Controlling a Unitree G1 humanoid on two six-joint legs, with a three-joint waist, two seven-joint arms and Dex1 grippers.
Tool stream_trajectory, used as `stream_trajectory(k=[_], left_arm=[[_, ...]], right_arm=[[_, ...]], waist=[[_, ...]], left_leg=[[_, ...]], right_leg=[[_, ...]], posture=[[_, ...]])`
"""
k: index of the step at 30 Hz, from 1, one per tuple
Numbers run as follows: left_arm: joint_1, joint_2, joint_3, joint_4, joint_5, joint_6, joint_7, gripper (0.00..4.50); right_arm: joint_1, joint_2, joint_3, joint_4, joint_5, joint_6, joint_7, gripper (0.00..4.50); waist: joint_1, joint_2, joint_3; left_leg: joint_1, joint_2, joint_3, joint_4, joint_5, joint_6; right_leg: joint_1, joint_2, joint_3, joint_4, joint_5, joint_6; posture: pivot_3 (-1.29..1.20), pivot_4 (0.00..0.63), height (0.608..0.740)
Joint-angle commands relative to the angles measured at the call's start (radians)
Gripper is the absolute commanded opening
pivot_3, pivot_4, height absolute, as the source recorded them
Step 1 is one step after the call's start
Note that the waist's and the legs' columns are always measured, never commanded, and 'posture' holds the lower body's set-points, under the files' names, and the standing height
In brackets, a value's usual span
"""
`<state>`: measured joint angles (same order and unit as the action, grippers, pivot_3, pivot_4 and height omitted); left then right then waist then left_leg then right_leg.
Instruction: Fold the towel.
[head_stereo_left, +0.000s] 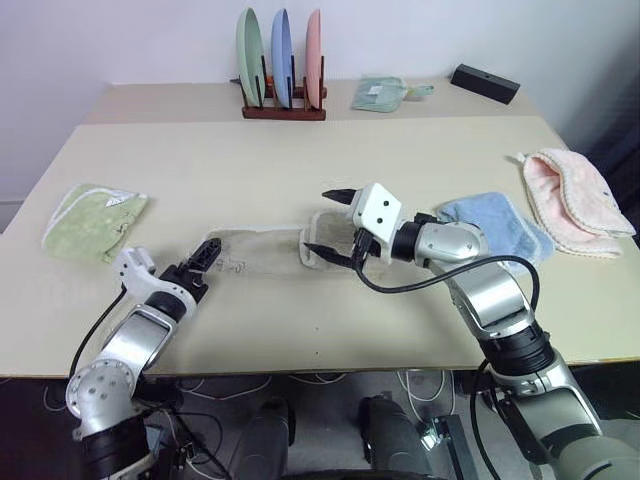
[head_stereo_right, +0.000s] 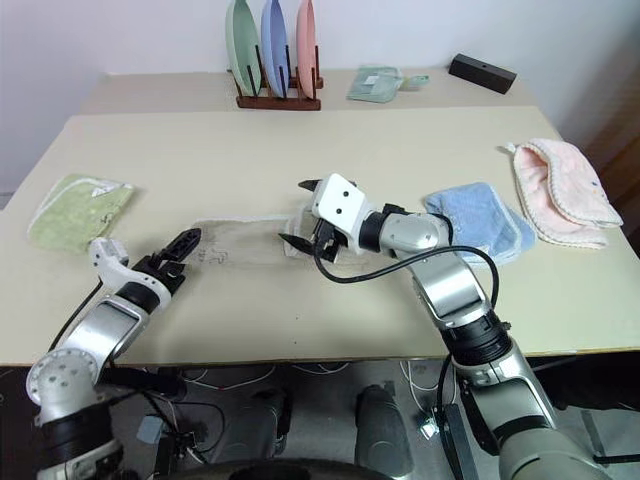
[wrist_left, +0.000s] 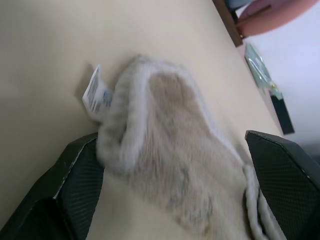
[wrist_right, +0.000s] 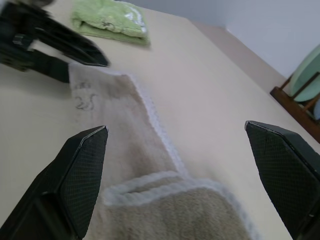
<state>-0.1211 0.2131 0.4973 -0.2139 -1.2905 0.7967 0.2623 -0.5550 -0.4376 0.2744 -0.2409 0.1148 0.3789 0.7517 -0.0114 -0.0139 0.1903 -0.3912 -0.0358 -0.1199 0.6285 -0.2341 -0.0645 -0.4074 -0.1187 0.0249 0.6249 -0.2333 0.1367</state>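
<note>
Your left fingers (head_stereo_left: 205, 252) stand apart at the towel's (head_stereo_left: 262, 250) left end, one on each side of the bunched cloth; whether they press it you cannot tell. Your right fingers (head_stereo_left: 330, 222) are spread wide above the towel's right end, holding nothing.

The towel lies near the desk's (head_stereo_left: 300, 150) front middle as a long narrow beige strip running left to right. White corded edging lines its border. The right end is doubled into a thicker pad; faint dark lettering sits near the left end, and a small white tag (wrist_left: 95, 93) pokes out there.

A folded green cloth (head_stereo_left: 95, 220) lies well to its left; a blue cloth (head_stereo_left: 495, 225) and a pink cloth (head_stereo_left: 575, 200) lie to its right.
</note>
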Motion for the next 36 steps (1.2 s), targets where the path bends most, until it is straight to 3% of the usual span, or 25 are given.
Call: stream_trajectory(k=[1, 6, 7, 10, 18, 24, 29, 33, 36], left_arm=[[-0.008, 0.008, -0.008, 0.042, 0.017, -0.005, -0.001, 2.67], [-0.029, 0.023, -0.003, 0.057, 0.025, -0.020, -0.033, 0.18], [-0.037, 0.027, 0.008, 0.051, 0.023, -0.037, -0.049, 0.06], [-0.064, 0.069, 0.036, 0.037, 0.026, -0.069, -0.111, 0.06], [-0.211, 0.358, 0.030, 0.057, 0.119, -0.075, -0.362, 0.06], [-0.281, 0.437, -0.224, -0.079, 0.212, -0.015, -0.603, 0.06], [-0.278, 0.472, -0.515, -0.161, 0.444, -0.054, -0.768, 0.06], [-0.266, 0.480, -0.644, -0.121, 0.618, -0.113, -0.835, 0.06], [-0.272, 0.439, -0.672, -0.072, 0.670, -0.126, -0.851, 0.06]], right_arm=[[0.012, -0.005, -0.010, -0.071, -0.006, 0.016, -0.015, 4.50], [0.046, -0.016, -0.013, -0.113, -0.009, 0.054, -0.024, 4.50], [0.055, -0.021, -0.015, -0.119, -0.008, 0.063, -0.023, 4.50], [0.081, -0.031, -0.034, -0.137, 0.015, 0.097, -0.015, 4.50], [0.131, -0.099, -0.065, -0.140, 0.034, 0.090, 0.019, 4.50], [0.130, -0.095, -0.065, -0.124, 0.029, 0.082, 0.010, 4.50], [0.141, -0.092, -0.065, -0.125, 0.025, 0.082, -0.003, 4.50], [0.147, -0.091, -0.064, -0.129, 0.022, 0.085, -0.013, 4.50], [0.152, -0.090, -0.064, -0.134, 0.020, 0.089, -0.021, 4.50]], waist=[[0.000, 0.000, 0.000], [0.001, 0.000, 0.000], [0.001, -0.001, 0.000], [-0.001, -0.001, 0.001], [-0.003, -0.002, 0.002], [-0.001, -0.003, 0.002], [-0.010, -0.002, 0.002], [-0.008, -0.002, 0.002], [-0.004, -0.002, 0.002]], left_leg=[[0.000, 0.000, 0.000, 0.000, 0.000, 0.000], [0.000, 0.000, 0.000, 0.000, 0.000, 0.000], [0.000, 0.000, 0.000, 0.000, 0.000, 0.000], [-0.001, 0.000, 0.000, -0.001, 0.000, 0.000], [-0.002, 0.000, 0.000, -0.002, 0.000, 0.000], [-0.003, 0.000, 0.000, -0.002, 0.000, 0.000], [-0.002, 0.000, 0.001, -0.006, 0.000, 0.000], [-0.002, 0.001, 0.001, -0.007, 0.000, 0.000], [-0.002, 0.001, 0.001, -0.007, 0.000, 0.000]], right_leg=[[0.000, 0.000, 0.000, 0.000, 0.000, 0.000], [0.000, 0.000, 0.000, 0.000, 0.000, 0.000], [0.000, 0.000, 0.000, -0.001, 0.000, 0.000], [0.000, 0.000, 0.000, -0.001, 0.000, 0.000], [-0.001, 0.000, 0.000, -0.004, 0.000, 0.000], [0.000, 0.000, 0.000, -0.009, 0.000, 0.001], [-0.001, 0.000, 0.000, -0.009, 0.001, 0.001], [-0.001, 0.001, 0.000, -0.009, 0.000, 0.001], [-0.001, 0.000, 0.000, -0.010, 0.000, 0.001]], posture=[[0.00, 0.150, 0.740], [0.00, 0.150, 0.740], [0.00, 0.150, 0.740], [0.00, 0.150, 0.740], [0.00, 0.150, 0.740], [0.00, 0.150, 0.740], [0.00, 0.150, 0.740], [0.00, 0.150, 0.740], [0.00, 0.150, 0.740]])
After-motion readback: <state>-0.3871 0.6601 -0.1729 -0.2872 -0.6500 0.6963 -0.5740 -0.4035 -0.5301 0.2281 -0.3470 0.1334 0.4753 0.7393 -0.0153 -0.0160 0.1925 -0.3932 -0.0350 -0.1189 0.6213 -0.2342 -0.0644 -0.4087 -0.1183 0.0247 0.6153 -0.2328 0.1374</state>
